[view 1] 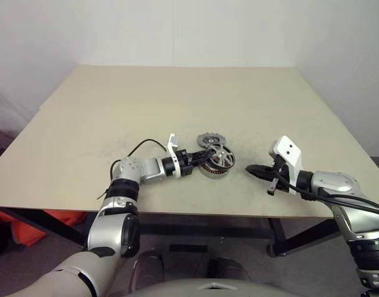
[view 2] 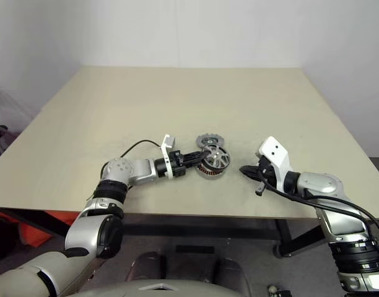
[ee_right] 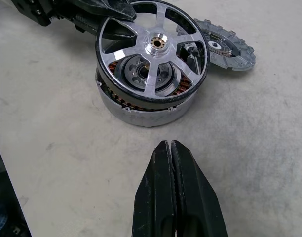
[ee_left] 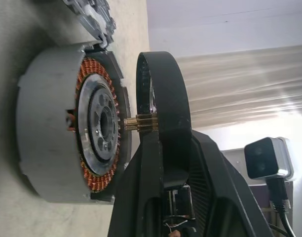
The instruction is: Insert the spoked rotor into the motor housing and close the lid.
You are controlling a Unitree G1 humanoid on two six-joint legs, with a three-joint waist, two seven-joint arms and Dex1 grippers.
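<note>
On the table (view 1: 84, 124), the left gripper (view 1: 205, 156) reaches in from the left and its fingers (ee_right: 114, 7) are closed on the rim of the spoked rotor (ee_right: 153, 54). The rotor hangs just above the motor housing (ee_right: 141, 111), a little tilted, its brass shaft (ee_left: 140, 122) pointing at the central hole. The rotor hides most of the copper windings. The lid (ee_right: 225, 47) sits tilted just behind the housing, partly covered by the rotor. To the right, well apart, the right gripper (ee_right: 170, 150) is empty with fingers pressed together.
</note>
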